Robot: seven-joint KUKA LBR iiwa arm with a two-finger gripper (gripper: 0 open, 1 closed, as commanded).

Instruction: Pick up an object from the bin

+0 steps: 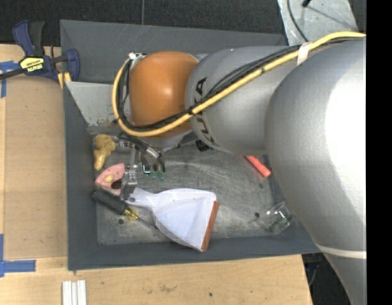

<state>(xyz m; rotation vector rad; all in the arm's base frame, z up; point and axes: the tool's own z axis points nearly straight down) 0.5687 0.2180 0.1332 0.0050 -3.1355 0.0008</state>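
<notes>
Jaws sit low under the arm's orange dome-shaped wrist cover (157,88), and I cannot tell whether they are released or clenched; nothing can be seen held between them. The gripper (140,173) is down in the left half of the grey metal bin (81,189), close to its floor.

Nearest to it is a small pink rounded piece with a pale patch (111,175), which lies just beside the gripper on the view's left; whether they touch cannot be told. Just below the gripper lies a white scoop-shaped thing with a brown-red far edge (183,218), its narrow end pointing up toward the gripper. A black-handled tool with a brass tip (110,202) lies slantwise at the lower left, between the pink piece and the white scoop. A small yellow-gold lumpy figure (103,148) sits above the pink piece, near the bin's back wall.

Well apart, toward the right, a short orange-red stick (258,165) lies partly under the silver arm (246,113), and a small clear see-through thing (278,216) rests by the lower right corner. A yellow cable (246,81) runs along the arm and loops round the cover.
</notes>
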